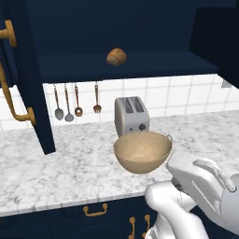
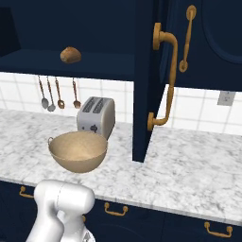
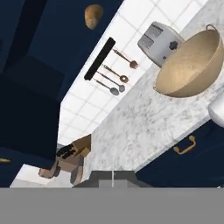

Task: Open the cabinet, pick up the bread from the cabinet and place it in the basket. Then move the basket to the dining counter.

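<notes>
The end effector (image 3: 113,175) sits at the bottom centre of the hand view, its 2 fingertips pressed together with nothing between them. That view is rolled, so the marble surface (image 3: 131,127) runs diagonally from lower left to upper right.

On the surface, at the upper right of the hand view, sits the tan woven basket (image 3: 190,65), bowl-shaped and with nothing inside. Just behind it, against the white tiled wall, stands a silver toaster (image 3: 159,41). A knife block (image 3: 70,162) shows at the lower left of the hand view.

In the left base view, the basket (image 1: 142,151) sits at the centre, near the front edge of the surface, with the toaster (image 1: 131,115) just behind it. The white arm (image 1: 196,196) fills the lower right corner.

4 hanging utensils (image 1: 77,105) line the wall left of the toaster.

The navy cabinet (image 1: 126,65) above is open, its doors swung outward: one door with a brass handle (image 1: 14,112) at the left edge of the left base view, another door (image 2: 146,85) at the centre of the right base view. The bread (image 1: 116,57), a small golden-brown roll, rests on the cabinet shelf, upper centre in the left base view, above the toaster.

Navy drawers (image 2: 118,212) with brass pulls run below the surface.
</notes>
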Robot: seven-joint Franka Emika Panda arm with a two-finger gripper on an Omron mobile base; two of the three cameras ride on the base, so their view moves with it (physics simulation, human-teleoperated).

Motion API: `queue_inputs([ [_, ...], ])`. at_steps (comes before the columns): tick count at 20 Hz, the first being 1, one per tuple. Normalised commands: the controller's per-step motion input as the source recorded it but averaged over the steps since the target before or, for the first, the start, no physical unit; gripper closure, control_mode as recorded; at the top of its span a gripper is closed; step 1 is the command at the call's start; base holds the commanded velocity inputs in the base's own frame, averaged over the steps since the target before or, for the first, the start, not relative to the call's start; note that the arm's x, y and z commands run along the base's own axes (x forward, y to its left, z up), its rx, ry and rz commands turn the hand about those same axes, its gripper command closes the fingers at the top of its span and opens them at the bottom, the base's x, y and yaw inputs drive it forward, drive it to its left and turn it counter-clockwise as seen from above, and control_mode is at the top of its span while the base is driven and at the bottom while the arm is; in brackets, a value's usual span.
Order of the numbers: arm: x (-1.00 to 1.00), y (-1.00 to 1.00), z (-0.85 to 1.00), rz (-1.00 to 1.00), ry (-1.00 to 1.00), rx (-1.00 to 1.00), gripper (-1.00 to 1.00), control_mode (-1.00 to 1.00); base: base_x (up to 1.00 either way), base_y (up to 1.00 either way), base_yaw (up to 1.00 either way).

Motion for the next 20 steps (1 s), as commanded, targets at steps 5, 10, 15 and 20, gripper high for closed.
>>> queue_inputs([
  [5, 0.98, -0.73, -0.15, 0.28, 0.0, 0.14, 1.0, -1.0, 0.0, 0.0, 0.0],
  [10, 1.0, -0.03, -0.52, 0.02, 0.1, -0.18, 1.0, -1.0, 0.0, 0.0, 0.0],
  [15, 0.89, 0.49, -0.7, 0.0, -0.12, -0.3, 1.0, -1.0, 0.0, 0.0, 0.0],
  [20, 0.28, -0.12, 0.0, 0.0, -0.27, -0.15, 1.0, -1.0, 0.0, 0.0, 0.0],
])
